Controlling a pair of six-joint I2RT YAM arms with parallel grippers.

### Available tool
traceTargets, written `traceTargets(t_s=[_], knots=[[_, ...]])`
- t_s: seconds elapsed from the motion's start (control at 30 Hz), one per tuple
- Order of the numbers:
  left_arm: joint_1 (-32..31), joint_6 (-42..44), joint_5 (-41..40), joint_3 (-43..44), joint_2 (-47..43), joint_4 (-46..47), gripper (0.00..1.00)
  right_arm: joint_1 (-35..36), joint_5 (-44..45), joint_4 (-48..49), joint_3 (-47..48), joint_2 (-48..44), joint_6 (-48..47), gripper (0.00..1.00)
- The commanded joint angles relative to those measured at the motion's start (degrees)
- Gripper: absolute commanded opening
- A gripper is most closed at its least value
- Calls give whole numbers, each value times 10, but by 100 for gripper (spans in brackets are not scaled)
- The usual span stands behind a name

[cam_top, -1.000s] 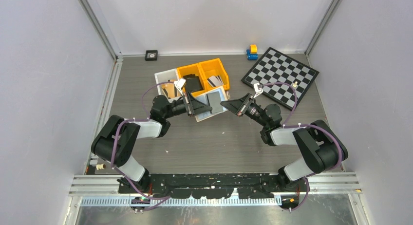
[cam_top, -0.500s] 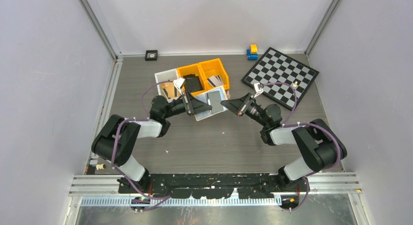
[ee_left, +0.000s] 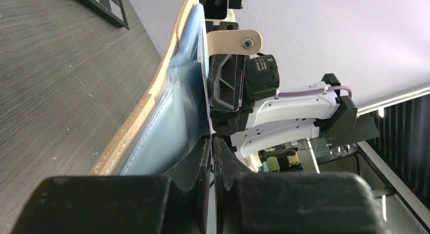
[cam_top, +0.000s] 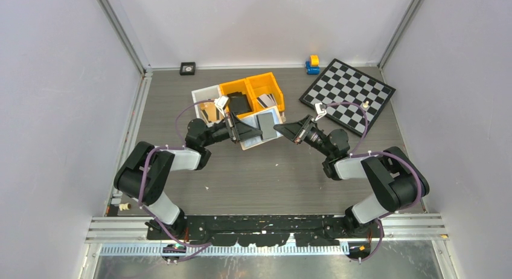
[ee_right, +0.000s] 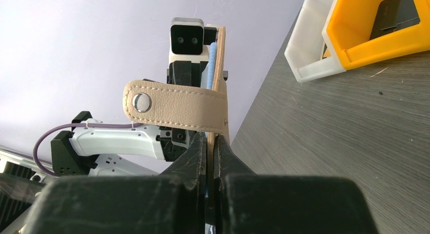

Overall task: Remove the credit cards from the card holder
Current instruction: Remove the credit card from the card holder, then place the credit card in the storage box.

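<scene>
card holder (cam_top: 265, 123) hangs open between tools, above surface (cam_top: 272, 182). right tool (ee_right: 212, 138) clamped shut on its beige flap. left tool (ee_left: 211, 140) pinched shut on inner pocket edge, card or sleeve unclear. we'd hold right firm, draw left straight out, no twist.

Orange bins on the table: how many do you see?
2 orange bins, side by side: one beside the white bin, the other nearer the chessboard. None seems hidden.
</scene>
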Motion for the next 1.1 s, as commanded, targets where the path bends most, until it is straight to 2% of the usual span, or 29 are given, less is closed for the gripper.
traceTargets(t_s=[0.0, 0.2, 0.5, 0.7, 1.07], knots=[[7, -2, 4, -1, -4, 54, 6, -6, -4, 34, 16, 6, 4, 1], [12, -2, 2, -5, -7, 56, 0, -11, -2, 34, 15, 10, 8, 1], [13, 3, 1, -4, -7, 36, 0, -17, 1, 35, 11, 7, 9, 3], [28, 15, -8, -10, -11, -7, 0, -43, 44, 29, -29, -33, -1, 3], [49, 29, -15, -13, -14, -62, 0, -62, 90, -78, -41, -68, -39, 0]])
